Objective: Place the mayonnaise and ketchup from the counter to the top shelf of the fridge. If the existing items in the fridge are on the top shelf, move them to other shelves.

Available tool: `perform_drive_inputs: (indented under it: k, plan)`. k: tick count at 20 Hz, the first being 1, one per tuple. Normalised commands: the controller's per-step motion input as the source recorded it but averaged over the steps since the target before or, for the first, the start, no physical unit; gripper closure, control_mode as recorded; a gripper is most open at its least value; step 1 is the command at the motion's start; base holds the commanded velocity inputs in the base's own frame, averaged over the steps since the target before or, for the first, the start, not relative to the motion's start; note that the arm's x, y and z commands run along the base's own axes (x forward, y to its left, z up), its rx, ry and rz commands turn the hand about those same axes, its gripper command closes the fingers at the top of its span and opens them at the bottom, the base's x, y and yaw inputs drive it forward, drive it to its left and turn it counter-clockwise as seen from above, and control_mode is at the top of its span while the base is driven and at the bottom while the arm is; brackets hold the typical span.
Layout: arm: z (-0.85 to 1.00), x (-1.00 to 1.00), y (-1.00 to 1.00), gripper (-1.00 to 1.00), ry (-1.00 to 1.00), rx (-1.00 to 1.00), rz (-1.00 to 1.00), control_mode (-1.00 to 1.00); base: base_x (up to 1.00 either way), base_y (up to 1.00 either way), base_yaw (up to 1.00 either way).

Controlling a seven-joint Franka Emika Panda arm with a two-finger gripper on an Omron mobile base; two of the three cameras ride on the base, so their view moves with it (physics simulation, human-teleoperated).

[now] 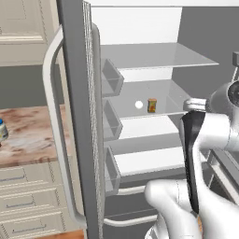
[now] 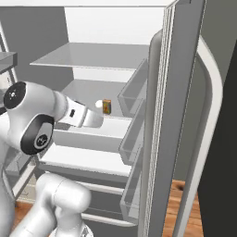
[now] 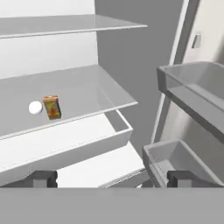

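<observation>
Claw (image 3: 112,178) wide open, empty, touching nothing.

Fridge open; two items on second shelf, one jar on counter.

Fridge (image 1: 140,28) door swung wide. Top shelf (image 1: 158,56) bare glass. On the shelf below: a small orange-yellow carton (image 1: 151,105) standing upright, and a small white round item (image 1: 138,104) just beside it, apart, not touching. On the marble counter (image 1: 32,135) at far left, a jar (image 1: 2,130) with blue lid, cut by the frame edge.
</observation>
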Motion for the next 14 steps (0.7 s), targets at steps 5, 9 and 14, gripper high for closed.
perform_drive_inputs:
  k: [5, 9, 14]
  plan:
    - [-0.04, -0.43, 0.07, -1.0, 0.32, 0.17, -0.01, -1.0, 0.0, 0.0, 0.0]
    - [-0.08, -0.07, 0.0, -1.0, -0.01, 0.0, 0.0, -1.0, 0.0, 0.0, 0.0]
    - [-0.16, -0.38, 0.05, -1.0, -0.04, 0.02, 0.01, -1.0, 0.0, 0.0, 0.0]
